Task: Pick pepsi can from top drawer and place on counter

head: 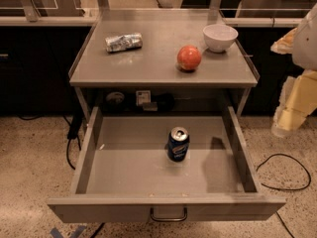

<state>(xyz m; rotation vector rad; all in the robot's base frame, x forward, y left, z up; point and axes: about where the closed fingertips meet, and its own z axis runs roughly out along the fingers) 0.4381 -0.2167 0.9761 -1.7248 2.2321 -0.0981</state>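
The pepsi can stands upright near the middle of the open top drawer, dark blue with a silver top. The drawer is pulled fully out, its pull handle at the front panel. The counter lies above and behind it. My gripper hangs at the right edge of the view, outside the drawer's right wall and well to the right of the can, with nothing seen in it.
On the counter lie a silvery dented can at the back left, a red apple and a white bowl at the back right. Black cables run over the speckled floor on both sides.
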